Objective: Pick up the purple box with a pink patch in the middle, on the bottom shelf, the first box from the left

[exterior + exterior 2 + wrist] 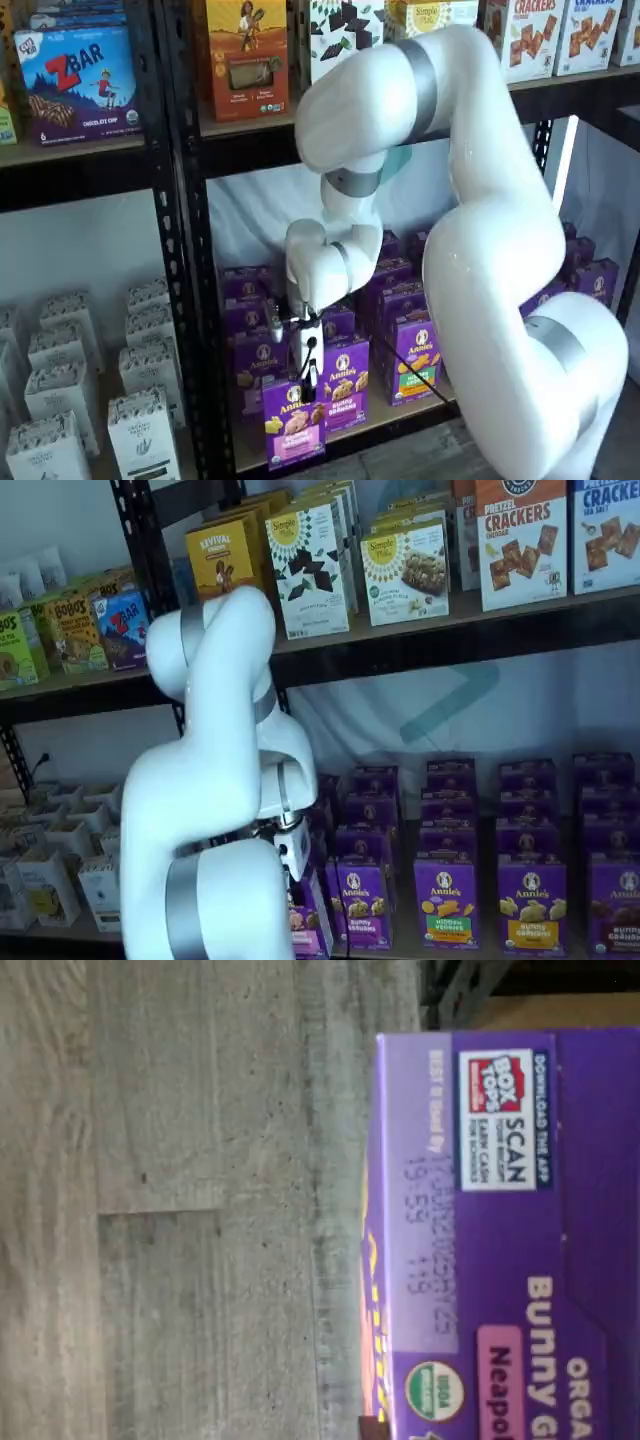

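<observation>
Arm (480,250): white, bent sharply at the elbow, wrist pointing down in both shelf views. Gripper (303,385): white body, black fingers closed on the top of the purple box (293,428).

A purple box (294,425) with a pink label panel, a white round logo and tan snack shapes hangs below the white-bodied gripper (305,385) with black fingers. In the wrist view, the box (510,1235) shows yellow lettering, a green-and-white seal and a red, white and blue patch above a grey wood-grain floor (170,1200). Behind stand purple cartons (530,900) on a tan shelf (395,415) in a black rack (180,250).
</observation>
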Robot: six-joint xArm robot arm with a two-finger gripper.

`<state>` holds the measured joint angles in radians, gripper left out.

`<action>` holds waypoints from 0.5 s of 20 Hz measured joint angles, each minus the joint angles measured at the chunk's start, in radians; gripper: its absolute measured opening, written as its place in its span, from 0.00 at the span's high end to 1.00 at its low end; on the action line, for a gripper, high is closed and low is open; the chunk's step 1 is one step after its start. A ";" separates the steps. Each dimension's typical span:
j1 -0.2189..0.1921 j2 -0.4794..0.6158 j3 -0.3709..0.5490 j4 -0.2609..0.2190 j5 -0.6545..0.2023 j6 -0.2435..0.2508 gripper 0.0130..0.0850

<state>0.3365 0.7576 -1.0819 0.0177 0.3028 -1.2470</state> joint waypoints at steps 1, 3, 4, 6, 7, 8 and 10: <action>-0.001 -0.017 0.020 0.007 -0.003 -0.008 0.72; -0.003 -0.050 0.058 0.024 -0.007 -0.026 0.72; -0.005 -0.067 0.078 0.032 -0.011 -0.036 0.72; -0.006 -0.102 0.114 0.055 -0.012 -0.059 0.72; -0.007 -0.121 0.132 0.068 -0.008 -0.072 0.72; -0.008 -0.137 0.148 0.073 -0.003 -0.077 0.72; -0.014 -0.173 0.182 0.040 -0.001 -0.051 0.72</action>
<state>0.3226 0.5842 -0.8998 0.0576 0.3017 -1.2977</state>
